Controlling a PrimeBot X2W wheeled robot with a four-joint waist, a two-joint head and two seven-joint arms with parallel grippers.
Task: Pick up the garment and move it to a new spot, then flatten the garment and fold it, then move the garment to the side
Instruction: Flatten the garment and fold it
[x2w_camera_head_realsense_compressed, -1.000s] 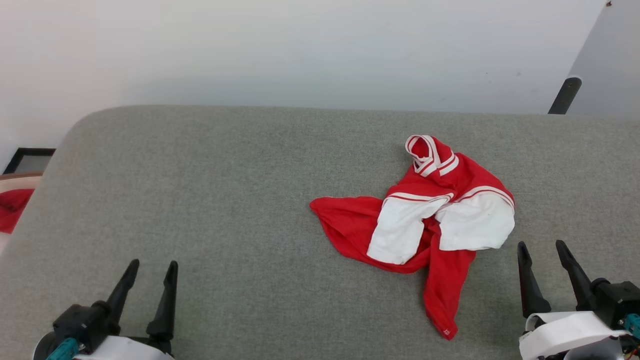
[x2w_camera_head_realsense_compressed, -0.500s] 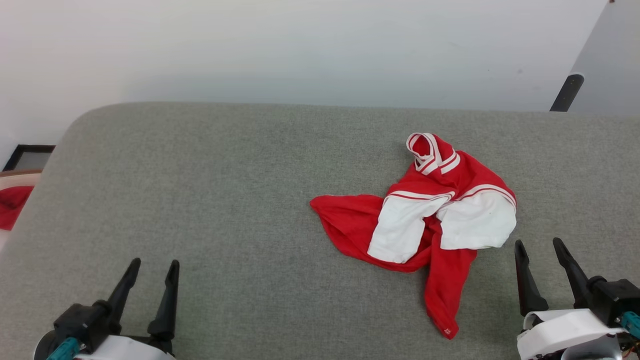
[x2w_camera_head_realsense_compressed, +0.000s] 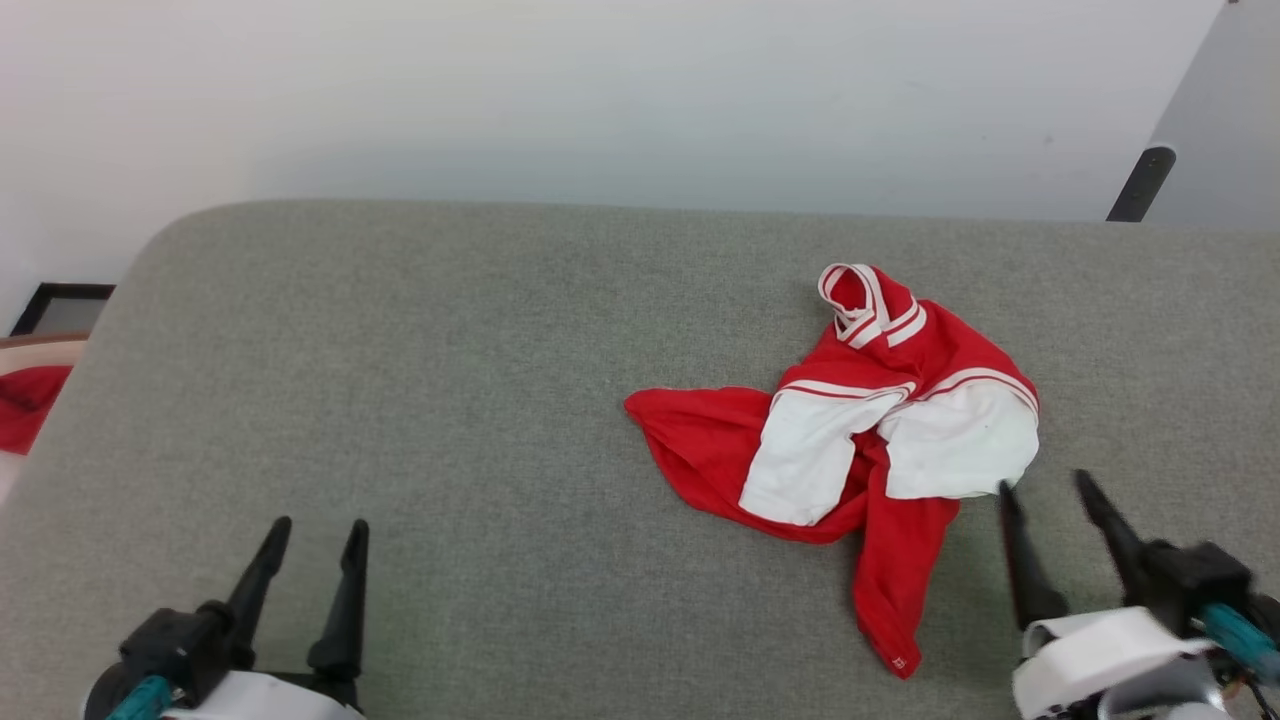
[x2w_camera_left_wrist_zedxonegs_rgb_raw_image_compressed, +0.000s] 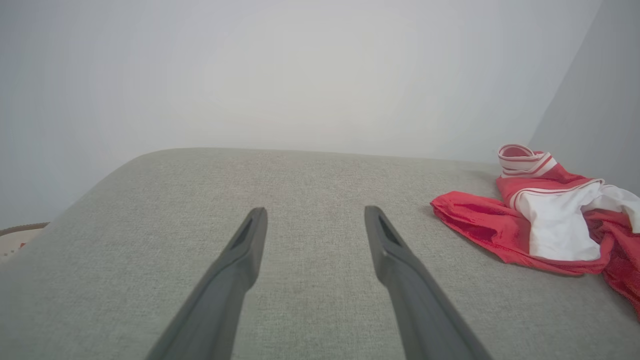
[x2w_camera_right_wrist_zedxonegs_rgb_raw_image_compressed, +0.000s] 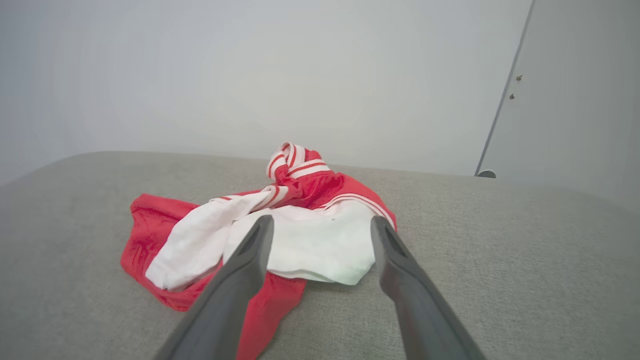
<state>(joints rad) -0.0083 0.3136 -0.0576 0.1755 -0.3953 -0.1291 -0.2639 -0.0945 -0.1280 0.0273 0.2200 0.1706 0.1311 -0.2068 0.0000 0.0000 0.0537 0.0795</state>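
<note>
**A:** Since the head view takes in the most, what lies around the garment (x2w_camera_head_realsense_compressed: 860, 430) there?

**B:** It sits crumpled on a grey cushion (x2w_camera_head_realsense_compressed: 450, 400), red body bunched, two white sleeves on top and the striped collar on its far side. Beyond it rises a pale wall (x2w_camera_head_realsense_compressed: 600, 100), with a dark post (x2w_camera_head_realsense_compressed: 1140, 185) beyond and to its right. Far to its left, off the cushion, are a red scrap (x2w_camera_head_realsense_compressed: 25, 410) and a black frame (x2w_camera_head_realsense_compressed: 65, 305).

**A:** And the grippers?

**B:** The left gripper (x2w_camera_head_realsense_compressed: 322, 522) is well to the garment's left, fingers spread wide, holding nothing. The right gripper (x2w_camera_head_realsense_compressed: 1044, 482), a little blurred, is at the garment's near right edge, fingers just as wide and empty. One tip meets the white sleeve's rim, and I cannot tell whether it touches.

**A:** The left wrist view?

**B:** Its fingers are parted over bare cushion, with the garment (x2w_camera_left_wrist_zedxonegs_rgb_raw_image_compressed: 550, 225) off to their right and well apart.

**A:** The right wrist view?

**B:** It looks straight at the garment (x2w_camera_right_wrist_zedxonegs_rgb_raw_image_compressed: 310, 240), with the white sleeve framed between the spread fingers and a grey panel (x2w_camera_right_wrist_zedxonegs_rgb_raw_image_compressed: 575, 100) beyond the garment's right. The head view adds the long red tail trailing from the garment's near side.
</note>
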